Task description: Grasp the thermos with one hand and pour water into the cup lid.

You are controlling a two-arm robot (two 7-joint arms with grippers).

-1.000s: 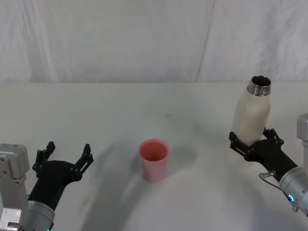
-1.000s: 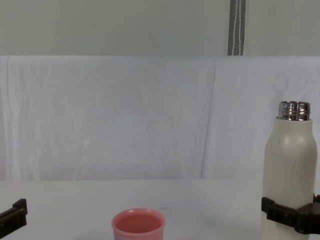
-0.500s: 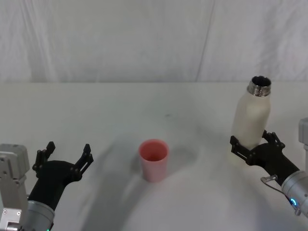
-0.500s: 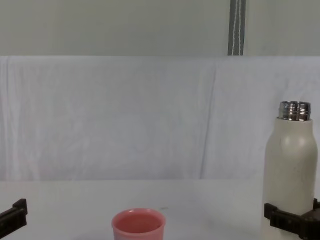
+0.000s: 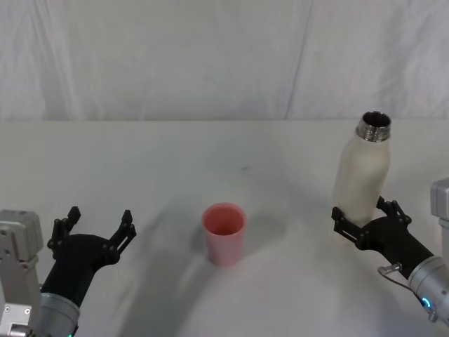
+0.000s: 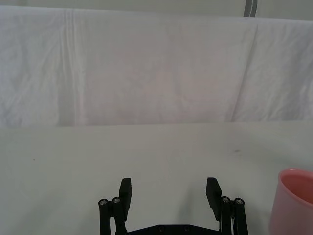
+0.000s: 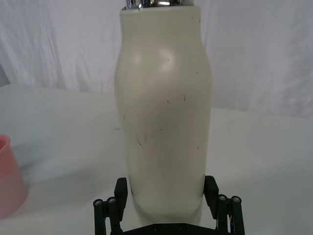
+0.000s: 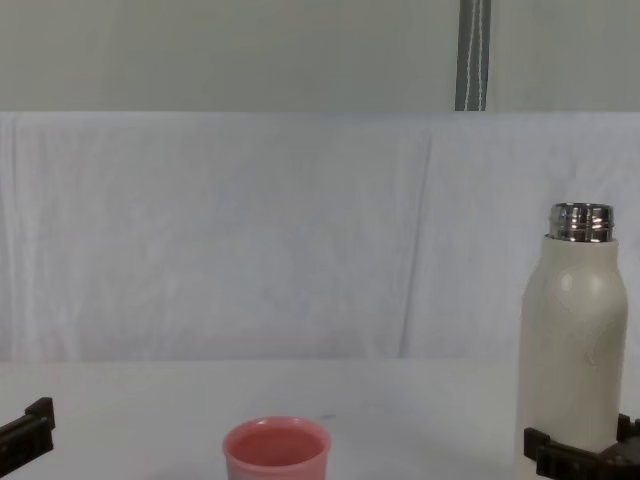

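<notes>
The thermos [image 5: 362, 174] is a tall cream-white bottle with an uncapped steel neck, standing upright at the right of the white table. My right gripper [image 5: 360, 212] is open, its two black fingers on either side of the bottle's base, close against its sides; the right wrist view shows the thermos [image 7: 164, 112] between those fingers [image 7: 122, 190]. The cup lid [image 5: 224, 233], a small salmon-pink cup, stands upright mid-table, well left of the thermos. My left gripper [image 5: 99, 216] hangs open and idle at the near left, with the cup lid [image 6: 296, 201] off to its side.
A white cloth [image 5: 210, 56] hangs as a backdrop behind the white table [image 5: 175, 154]. Bare tabletop lies between the cup lid and the thermos and around my left gripper.
My right gripper has slid down the thermos toward its base and drawn back slightly. The thermos has shifted a little to the left. The left arm and cup lid stay still.
</notes>
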